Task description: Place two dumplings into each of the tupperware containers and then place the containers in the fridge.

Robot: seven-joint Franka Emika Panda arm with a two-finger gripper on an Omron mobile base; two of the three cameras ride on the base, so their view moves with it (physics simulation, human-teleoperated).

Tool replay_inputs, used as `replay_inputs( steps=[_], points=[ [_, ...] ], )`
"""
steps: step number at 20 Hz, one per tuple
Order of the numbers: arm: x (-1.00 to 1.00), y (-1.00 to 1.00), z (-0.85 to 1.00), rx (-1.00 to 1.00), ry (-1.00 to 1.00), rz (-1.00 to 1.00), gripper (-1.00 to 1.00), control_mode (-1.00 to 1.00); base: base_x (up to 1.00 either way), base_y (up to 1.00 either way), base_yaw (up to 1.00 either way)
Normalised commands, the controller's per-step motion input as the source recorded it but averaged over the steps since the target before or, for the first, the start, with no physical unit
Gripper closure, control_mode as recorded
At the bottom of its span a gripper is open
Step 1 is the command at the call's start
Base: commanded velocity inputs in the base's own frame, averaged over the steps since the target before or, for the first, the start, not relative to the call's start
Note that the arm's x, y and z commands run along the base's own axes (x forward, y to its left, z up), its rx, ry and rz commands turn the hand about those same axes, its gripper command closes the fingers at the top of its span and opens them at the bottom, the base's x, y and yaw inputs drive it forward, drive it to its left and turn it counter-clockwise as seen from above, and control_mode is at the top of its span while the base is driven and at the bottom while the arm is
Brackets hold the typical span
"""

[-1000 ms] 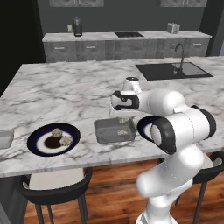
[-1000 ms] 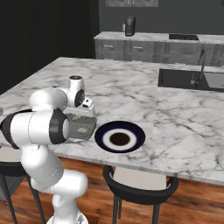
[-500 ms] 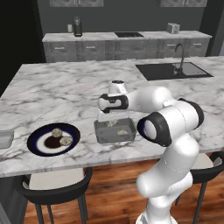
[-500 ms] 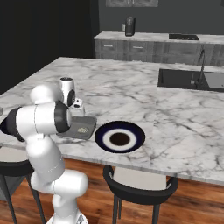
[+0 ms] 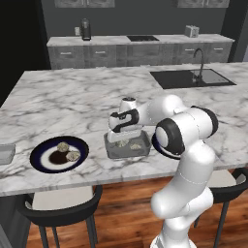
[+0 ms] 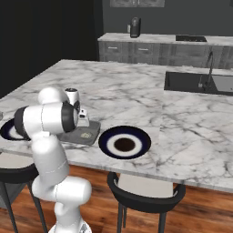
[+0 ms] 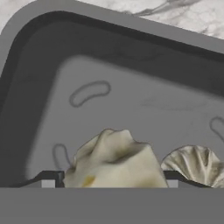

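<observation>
The gripper (image 5: pixel 122 137) hangs low over the near tupperware container (image 5: pixel 112 151), and its fingertips are lost against the tray's contents, so how the jaws stand is hard to read there. In the hand view the grey band cuts off the lower part of the big dumpling (image 7: pixel 114 161) and of the second dumpling (image 7: pixel 197 165) to its right. At the far left, a second container (image 5: pixel 5 154) is cut by the picture's edge. The right plate is half hidden behind the arm.
</observation>
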Motion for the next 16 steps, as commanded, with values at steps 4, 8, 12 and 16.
replay_inputs(
  steps=[4,8,12,16],
  points=[
    [0.13,0.0,-0.08,0.0,0.0,0.06,-1.0,-1.0,0.0,0.0,0.0],
    [0.0,0.0,0.11,0.0,-0.01,0.01,-1.0,-1.0,0.0,0.0,0.0],
    [0.0,0.0,0.17,0.0,0.0,0.0,-1.0,-1.0,0.0,0.0,0.0],
    [-0.06,-0.11,0.34,0.0,0.01,-0.02,-1.0,-1.0,0.0,0.0,0.0]
  ],
)
